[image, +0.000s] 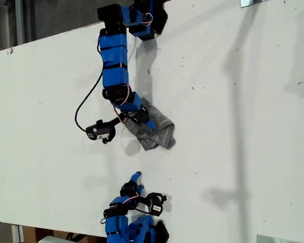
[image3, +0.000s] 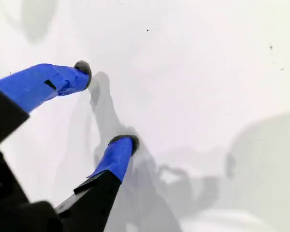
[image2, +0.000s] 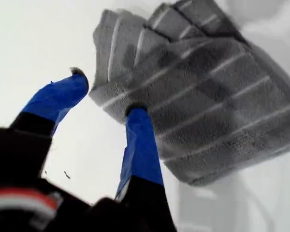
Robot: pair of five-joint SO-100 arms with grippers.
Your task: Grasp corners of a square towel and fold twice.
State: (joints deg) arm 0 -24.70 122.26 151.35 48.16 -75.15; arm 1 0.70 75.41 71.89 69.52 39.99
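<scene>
Towel (image2: 203, 96) lay bunched at my first gripper's (image2: 108, 94) spread fingertips; my second gripper (image3: 106, 106) gaped, grasping nothing.

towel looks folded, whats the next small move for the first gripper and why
Probably back my first gripper off the towel: its jaws stand open at the bundle's edge, one fingertip touching it, and the cloth already lies folded on the table. My second gripper is open over bare table.
</scene>
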